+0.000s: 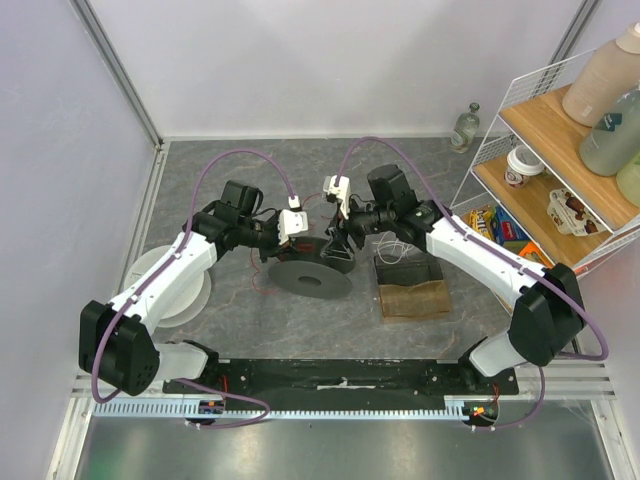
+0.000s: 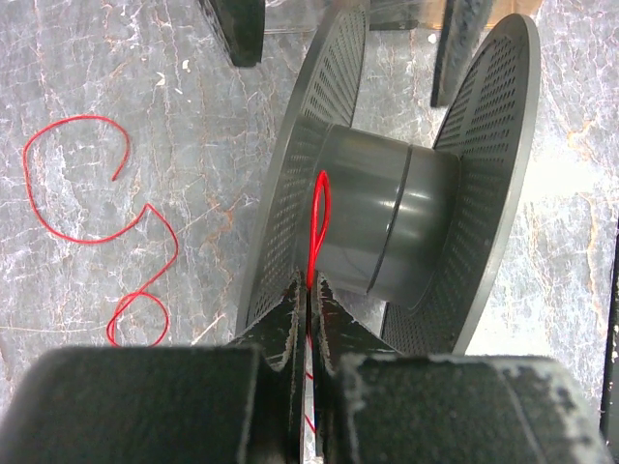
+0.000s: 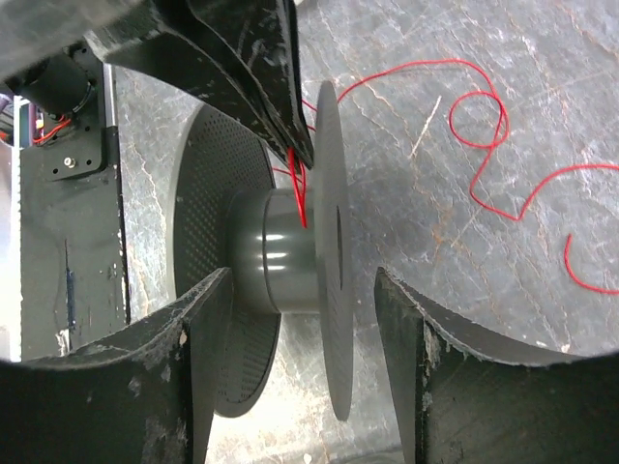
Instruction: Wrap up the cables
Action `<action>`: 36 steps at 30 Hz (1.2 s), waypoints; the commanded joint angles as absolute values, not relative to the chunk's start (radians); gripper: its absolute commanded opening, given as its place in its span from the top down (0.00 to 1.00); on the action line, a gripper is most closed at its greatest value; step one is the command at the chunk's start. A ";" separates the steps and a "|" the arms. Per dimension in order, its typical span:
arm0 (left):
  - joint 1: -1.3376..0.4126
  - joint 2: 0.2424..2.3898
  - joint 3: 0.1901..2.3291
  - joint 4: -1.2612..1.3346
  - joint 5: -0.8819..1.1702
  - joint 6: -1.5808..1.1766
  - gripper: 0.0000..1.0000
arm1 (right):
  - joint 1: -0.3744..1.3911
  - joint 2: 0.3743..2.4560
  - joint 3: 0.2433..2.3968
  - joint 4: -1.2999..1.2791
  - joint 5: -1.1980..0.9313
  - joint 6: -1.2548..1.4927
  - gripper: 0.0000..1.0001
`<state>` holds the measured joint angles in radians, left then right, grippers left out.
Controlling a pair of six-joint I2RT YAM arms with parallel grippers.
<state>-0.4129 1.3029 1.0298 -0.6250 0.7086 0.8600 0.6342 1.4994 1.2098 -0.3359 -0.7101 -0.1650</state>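
Mid-table, the dark perforated plastic spool (image 2: pixel 387 222) carries barely one loop of the thin red wire (image 2: pixel 85 241) on its hub; the rest curls loose over the grey marbled table (image 2: pixel 87 58) beside it. Behind, the left gripper (image 2: pixel 308 285) is clamped on the wire at the hub, and the right gripper (image 3: pixel 300 290) gapes astride a flange, empty: winding looks barely begun.

— How do the arms stand?
— The left arm (image 1: pixel 170 268) and the right arm (image 1: pixel 480 255) both reach forward and inward, wrists bent down, their tips close together.
— And the left gripper (image 2: pixel 308 290)?
— Pressed together, with the red wire (image 2: pixel 317 222) nipped between its fingertips.
— The right gripper (image 3: pixel 303 280)?
— Its jaws are spread wide and grip nothing.
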 commanded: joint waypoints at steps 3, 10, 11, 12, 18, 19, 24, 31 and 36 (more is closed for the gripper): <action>-0.419 1.307 1.072 -0.630 0.735 0.908 0.98 | 0.675 1.517 1.204 -0.203 -0.706 -0.161 0.34; -0.419 1.322 1.088 -0.634 0.735 0.905 0.99 | 0.698 1.557 1.209 -0.169 -0.689 -0.167 0.44; -0.420 1.324 1.088 -0.632 0.736 0.904 0.98 | 0.699 1.560 1.207 -0.160 -0.686 -0.163 0.46; -0.422 1.324 1.088 -0.632 0.739 0.905 0.98 | 0.699 1.566 1.207 -0.153 -0.687 -0.157 0.47; -0.422 1.327 1.085 -0.632 0.759 0.919 0.98 | 0.704 1.577 1.181 -0.092 -0.713 -0.132 0.53; -0.420 1.328 1.086 -0.629 0.761 0.916 0.98 | 0.706 1.577 1.177 -0.083 -0.715 -0.130 0.53; -0.422 1.338 1.088 -0.620 0.769 0.914 0.98 | 0.707 1.583 1.152 -0.042 -0.733 -0.132 0.57; -0.420 1.339 1.091 -0.618 0.778 0.914 0.98 | 0.707 1.582 1.111 0.049 -0.741 -0.109 0.65; -0.420 1.341 1.088 -0.618 0.784 0.914 0.98 | 0.709 1.585 1.094 0.078 -0.733 -0.103 0.73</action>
